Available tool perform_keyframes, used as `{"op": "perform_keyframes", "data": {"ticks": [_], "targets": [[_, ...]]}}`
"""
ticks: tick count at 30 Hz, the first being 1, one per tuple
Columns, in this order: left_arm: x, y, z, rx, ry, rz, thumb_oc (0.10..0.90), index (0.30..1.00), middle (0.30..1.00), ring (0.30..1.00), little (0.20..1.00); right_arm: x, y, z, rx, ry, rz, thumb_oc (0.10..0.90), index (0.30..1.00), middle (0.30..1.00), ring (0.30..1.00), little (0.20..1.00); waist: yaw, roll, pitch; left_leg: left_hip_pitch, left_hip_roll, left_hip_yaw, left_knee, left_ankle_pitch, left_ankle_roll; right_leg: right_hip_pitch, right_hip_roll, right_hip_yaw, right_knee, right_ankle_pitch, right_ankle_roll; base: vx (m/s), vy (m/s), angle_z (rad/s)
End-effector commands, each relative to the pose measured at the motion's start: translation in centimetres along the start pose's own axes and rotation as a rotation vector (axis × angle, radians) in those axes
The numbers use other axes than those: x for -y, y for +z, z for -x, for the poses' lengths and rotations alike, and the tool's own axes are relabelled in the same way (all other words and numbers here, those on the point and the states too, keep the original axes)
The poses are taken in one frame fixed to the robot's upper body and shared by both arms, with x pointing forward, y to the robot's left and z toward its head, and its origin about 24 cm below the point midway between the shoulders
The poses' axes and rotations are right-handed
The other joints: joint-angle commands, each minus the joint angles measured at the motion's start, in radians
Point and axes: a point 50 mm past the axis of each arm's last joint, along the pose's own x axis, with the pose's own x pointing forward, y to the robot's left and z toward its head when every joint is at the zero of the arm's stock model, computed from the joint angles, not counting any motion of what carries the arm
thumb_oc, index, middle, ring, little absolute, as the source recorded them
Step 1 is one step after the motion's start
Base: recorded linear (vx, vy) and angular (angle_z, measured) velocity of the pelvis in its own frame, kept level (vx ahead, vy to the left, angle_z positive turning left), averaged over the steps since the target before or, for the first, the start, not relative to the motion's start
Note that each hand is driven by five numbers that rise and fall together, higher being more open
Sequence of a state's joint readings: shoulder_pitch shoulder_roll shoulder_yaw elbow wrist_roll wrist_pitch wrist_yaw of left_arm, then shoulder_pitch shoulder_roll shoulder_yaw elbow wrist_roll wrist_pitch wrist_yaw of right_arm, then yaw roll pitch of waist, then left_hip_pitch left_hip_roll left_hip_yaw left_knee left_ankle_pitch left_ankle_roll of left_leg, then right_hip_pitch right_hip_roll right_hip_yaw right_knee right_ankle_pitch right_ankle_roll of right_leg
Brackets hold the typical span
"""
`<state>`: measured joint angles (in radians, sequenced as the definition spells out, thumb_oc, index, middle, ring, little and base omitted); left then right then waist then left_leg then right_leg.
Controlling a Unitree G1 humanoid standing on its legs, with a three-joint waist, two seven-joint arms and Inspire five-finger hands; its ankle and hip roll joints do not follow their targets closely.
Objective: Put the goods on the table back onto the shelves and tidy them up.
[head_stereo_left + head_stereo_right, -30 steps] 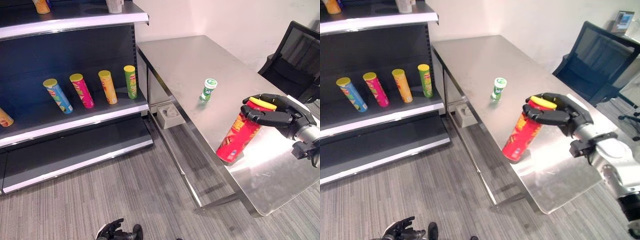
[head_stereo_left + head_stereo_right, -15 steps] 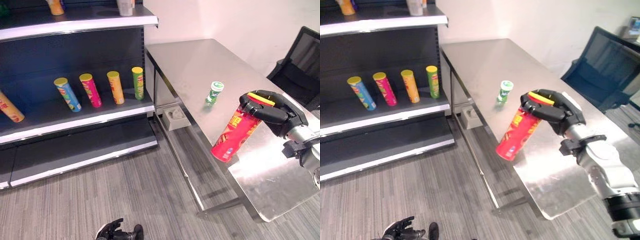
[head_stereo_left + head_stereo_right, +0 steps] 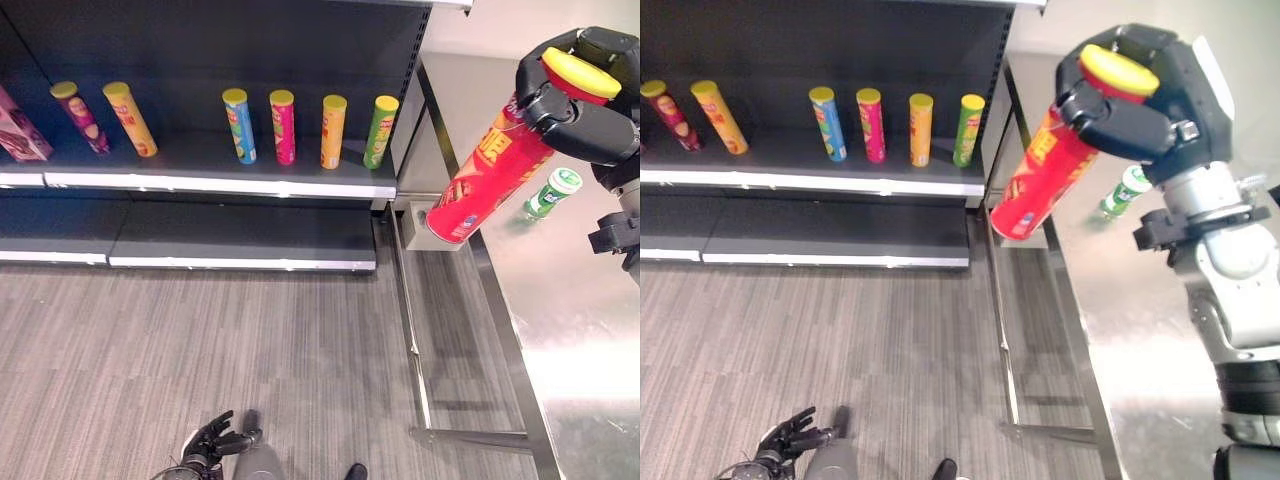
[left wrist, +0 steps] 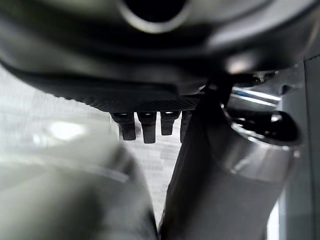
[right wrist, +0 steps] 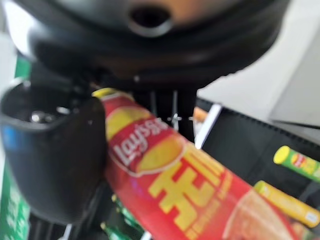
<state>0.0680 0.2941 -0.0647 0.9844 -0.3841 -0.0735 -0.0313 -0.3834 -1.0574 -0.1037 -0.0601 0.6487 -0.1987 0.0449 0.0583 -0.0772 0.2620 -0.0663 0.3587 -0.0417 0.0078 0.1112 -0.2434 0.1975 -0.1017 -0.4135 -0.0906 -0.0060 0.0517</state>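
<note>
My right hand (image 3: 585, 95) has its fingers curled tight round the top of the red can (image 3: 487, 172), tilted in the air between table (image 3: 580, 330) and shelf (image 3: 220, 185). Gripped that high, it could swing or slip free, or knock over the green can (image 3: 380, 131) on landing. Left hand (image 3: 212, 443) hangs low, fingers relaxed.

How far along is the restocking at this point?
Done: several cans stand in a row on the shelf, among them a green can at the right end. In hand: the right hand is shut on the red can, held tilted in the air between table and shelf. Left: placing that can, then the small green bottle on the table. The left hand hangs low, open.
</note>
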Motion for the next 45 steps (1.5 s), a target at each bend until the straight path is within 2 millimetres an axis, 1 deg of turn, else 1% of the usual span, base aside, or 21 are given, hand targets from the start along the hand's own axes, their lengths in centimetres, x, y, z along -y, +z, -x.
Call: {"op": "perform_keyframes", "data": {"ticks": [1, 4, 6, 8, 11, 12, 13, 14, 15, 21, 24, 26, 28, 30, 31, 32, 35, 37, 42, 44, 45], "targets": [[-0.4, 1.0, 0.1, 0.069, -0.01, -0.089, 0.8, 0.9, 0.9, 0.9, 0.9, 2.1, 7.1, -1.5, 0.328, -0.086, 0.126, 0.4, 0.3, 0.3, 0.3, 0.3, -0.001, 0.036, -0.109, 0.045, -0.019, -0.054, -0.027, -0.018, 0.006, -0.019, -0.151, 0.058, 0.033, -0.028, 0.154, 0.2, 0.709, 0.07], [-0.3, 1.5, 0.0, 0.082, -0.023, -0.136, 0.8, 0.9, 0.9, 0.9, 0.9, 1.8, 6.0, -0.7, 0.288, -0.112, 0.164, 0.4, 0.3, 0.3, 0.3, 0.3, -0.005, 0.033, -0.128, 0.066, -0.1, -0.026, -0.053, -0.103, 0.035, -0.047, -0.269, 0.057, 0.056, 0.055, 0.198, 0.09, 0.532, 0.52], [-0.7, 2.1, 0.0, 0.105, -0.018, -0.159, 0.8, 0.9, 0.9, 0.9, 0.9, 1.4, 5.6, -0.7, 0.275, -0.112, 0.204, 0.4, 0.3, 0.3, 0.3, 0.3, 0.002, 0.021, -0.121, 0.076, -0.167, -0.001, -0.059, -0.127, 0.075, -0.101, -0.348, 0.061, 0.115, 0.204, 0.209, -0.02, 0.576, 0.13], [-1.5, 3.0, 0.1, 0.137, 0.008, -0.134, 0.8, 0.9, 0.9, 0.9, 0.9, 0.4, 5.5, -1.2, 0.283, -0.088, 0.191, 0.4, 0.3, 0.3, 0.3, 0.3, 0.019, 0.027, -0.107, 0.086, -0.212, 0.044, -0.08, -0.13, 0.114, -0.164, -0.378, 0.052, 0.199, 0.178, 0.181, -0.08, 0.526, -0.16], [-2.1, 3.4, 0.1, 0.144, 0.031, -0.107, 0.8, 0.9, 0.9, 0.9, 0.9, 0.1, 5.1, -1.3, 0.269, -0.082, 0.202, 0.4, 0.3, 0.3, 0.3, 0.3, 0.013, 0.038, -0.092, 0.104, -0.244, 0.059, -0.09, -0.131, 0.142, -0.201, -0.307, 0.1, 0.288, 0.103, 0.142, -0.01, 0.295, -0.15], [-2.5, 3.0, 0.2, 0.127, 0.048, -0.089, 0.8, 0.9, 0.9, 0.9, 0.9, -0.4, 5.3, -1.3, 0.281, -0.069, 0.205, 0.4, 0.3, 0.3, 0.3, 0.3, 0.011, 0.05, -0.082, 0.115, -0.272, 0.062, -0.095, -0.127, 0.167, -0.227, -0.174, 0.119, 0.343, -0.01, 0.108, 0.01, 0.305, 0.14], [-2.5, 2.7, 0.2, 0.117, 0.05, -0.081, 0.8, 0.9, 0.9, 0.9, 0.9, -0.7, 5.1, -1.2, 0.282, -0.06, 0.21, 0.4, 0.3, 0.3, 0.3, 0.3, 0.012, 0.052, -0.076, 0.113, -0.286, 0.064, -0.095, -0.121, 0.175, -0.245, -0.102, 0.113, 0.361, -0.057, 0.086, 0.01, 0.301, -0.01], [-2.5, 2.7, 0.2, 0.117, 0.05, -0.081, 0.8, 0.9, 0.9, 0.9, 0.9, -0.7, 5.1, -1.3, 0.283, -0.06, 0.21, 0.4, 0.3, 0.3, 0.3, 0.3, 0.011, 0.053, -0.078, 0.109, -0.284, 0.064, -0.095, -0.118, 0.174, -0.249, -0.101, 0.112, 0.36, -0.055, 0.083, -0.01, 0.152, -0.03], [-2.4, 2.4, 0.2, 0.106, 0.05, -0.071, 0.8, 0.9, 0.9, 0.9, 0.9, -1.2, 4.9, -1.3, 0.283, -0.051, 0.229, 0.4, 0.3, 0.3, 0.3, 0.3, 0.012, 0.044, -0.062, 0.116, -0.314, 0.067, -0.094, -0.117, 0.183, -0.272, 0.002, 0.116, 0.35, -0.099, 0.067, -0.02, 0.094, 0.01], [-1.1, 0.9, 0.4, 0.076, 0.017, -0.035, 0.8, 0.9, 0.9, 0.9, 0.9, -2.2, 4.8, -1.3, 0.29, -0.026, 0.283, 0.4, 0.3, 0.3, 0.3, 0.3, 0.023, 0.018, -0.062, 0.124, -0.367, 0.055, -0.068, -0.135, 0.189, -0.188, 0.085, 0.22, 0.152, -0.066, 0.023, 0.09, 0.04, -0.07], [0.4, 0.5, 0.5, 0.077, -0.034, -0.029, 0.8, 0.9, 0.9, 0.9, 0.9, -2.9, 4.1, -0.9, 0.279, -0.031, 0.261, 0.4, 0.3, 0.3, 0.3, 0.3, 0.033, 0.016, -0.041, 0.056, -0.387, 0.045, 0.114, -0.199, 0.182, -0.113, 0.07, 0.211, 0.049, -0.038, 0.036, 0.14, 0.079, 0.18], [0.5, 0.7, 0.4, 0.084, -0.035, -0.034, 0.8, 0.9, 0.9, 0.9, 0.9, -3.3, 4.0, -0.9, 0.278, -0.018, 0.278, 0.4, 0.3, 0.3, 0.3, 0.3, 0.042, 0.011, -0.038, 0.027, -0.349, 0.046, 0.127, -0.191, 0.162, -0.097, 0.047, 0.209, 0.018, -0.034, 0.051, 0.11, 0.165, 0.28], [0.4, 1.0, 0.4, 0.092, -0.033, -0.047, 0.8, 0.9, 0.9, 0.9, 0.9, -3.4, 4.0, -0.8, 0.279, -0.018, 0.281, 0.4, 0.3, 0.3, 0.3, 0.3, 0.039, 0.002, -0.038, 0.001, -0.285, 0.026, 0.112, -0.166, 0.152, -0.103, 0.014, 0.207, 0.011, -0.04, 0.064, 0.09, 0.24, 0.04], [0.3, 1.4, 0.3, 0.104, -0.022, -0.066, 0.8, 0.9, 0.9, 0.9, 0.9, -3.4, 3.9, -0.6, 0.288, -0.039, 0.305, 0.4, 0.3, 0.3, 0.3, 0.3, 0.027, 0.003, -0.043, -0.037, -0.145, 0.008, 0.044, -0.059, 0.125, -0.112, -0.033, 0.208, 0.016, -0.062, 0.091, 0.13, 0.362, -0.11], [0.3, 1.4, 0.3, 0.103, -0.022, -0.067, 0.8, 0.9, 0.9, 0.9, 0.9, -3.4, 3.9, -0.5, 0.287, -0.039, 0.306, 0.4, 0.3, 0.3, 0.3, 0.3, 0.027, 0.004, -0.046, -0.032, -0.142, 0.008, 0.03, -0.052, 0.122, -0.115, -0.03, 0.207, 0.02, -0.066, 0.09, 0.22, 0.556, -0.16], [0.5, 2.1, 0.1, 0.126, -0.023, -0.099, 0.8, 0.9, 0.9, 0.9, 0.9, -3.2, 3.6, -0.1, 0.271, -0.061, 0.344, 0.4, 0.3, 0.3, 0.3, 0.3, 0.015, 0.025, -0.055, -0.064, -0.059, 0.021, -0.034, 0.029, 0.08, -0.097, -0.07, 0.215, 0.022, -0.093, 0.118, 0.18, 0.406, -0.15], [1.0, 2.4, 0.2, 0.14, -0.049, -0.119, 0.8, 0.9, 0.9, 0.9, 0.9, -3.2, 3.5, 0.4, 0.255, -0.049, 0.342, 0.4, 0.3, 0.3, 0.3, 0.3, 0.012, 0.065, -0.089, -0.023, -0.061, 0.024, -0.083, 0.015, 0.048, -0.063, -0.087, 0.214, 0.013, -0.085, 0.139, 0.25, 0.462, 0.16], [1.1, 2.9, 0.1, 0.158, -0.061, -0.13, 0.8, 0.9, 0.9, 0.9, 0.9, -3.0, 3.0, 1.1, 0.222, -0.054, 0.37, 0.4, 0.3, 0.3, 0.3, 0.3, 0.002, 0.08, -0.103, -0.023, -0.108, 0.025, -0.061, -0.022, 0.045, -0.046, -0.152, 0.2, 0.029, -0.055, 0.162, 0.26, 0.445, -0.39], [-1.1, 4.6, 0.0, 0.19, 0.001, -0.187, 0.8, 0.9, 0.9, 0.9, 0.9, -3.8, 2.4, 1.3, 0.209, -0.073, 0.365, 0.4, 0.3, 0.3, 0.3, 0.3, 0.008, 0.073, -0.098, 0.009, -0.244, 0.103, -0.047, -0.099, 0.128, -0.127, -0.302, 0.167, 0.193, 0.064, 0.165, 0.13, 0.496, 0.19], [-1.7, 4.8, 0.0, 0.19, 0.027, -0.189, 0.8, 0.9, 0.9, 0.9, 0.9, -4.3, 2.2, 1.2, 0.209, -0.068, 0.363, 0.4, 0.3, 0.3, 0.3, 0.3, 0.01, 0.079, -0.089, 0.023, -0.264, 0.118, -0.056, -0.107, 0.148, -0.151, -0.315, 0.143, 0.25, 0.076, 0.151, 0.08, 0.326, 0.11], [-1.9, 4.6, 0.0, 0.178, 0.037, -0.179, 0.8, 0.9, 0.9, 0.9, 0.9, -4.4, 2.0, 1.2, 0.197, -0.055, 0.389, 0.4, 0.3, 0.3, 0.3, 0.3, -0.001, 0.082, -0.073, 0.056, -0.278, 0.122, -0.077, -0.11, 0.161, -0.189, -0.262, 0.178, 0.312, 0.056, 0.13, 0.09, 0.302, 0.03]]}}
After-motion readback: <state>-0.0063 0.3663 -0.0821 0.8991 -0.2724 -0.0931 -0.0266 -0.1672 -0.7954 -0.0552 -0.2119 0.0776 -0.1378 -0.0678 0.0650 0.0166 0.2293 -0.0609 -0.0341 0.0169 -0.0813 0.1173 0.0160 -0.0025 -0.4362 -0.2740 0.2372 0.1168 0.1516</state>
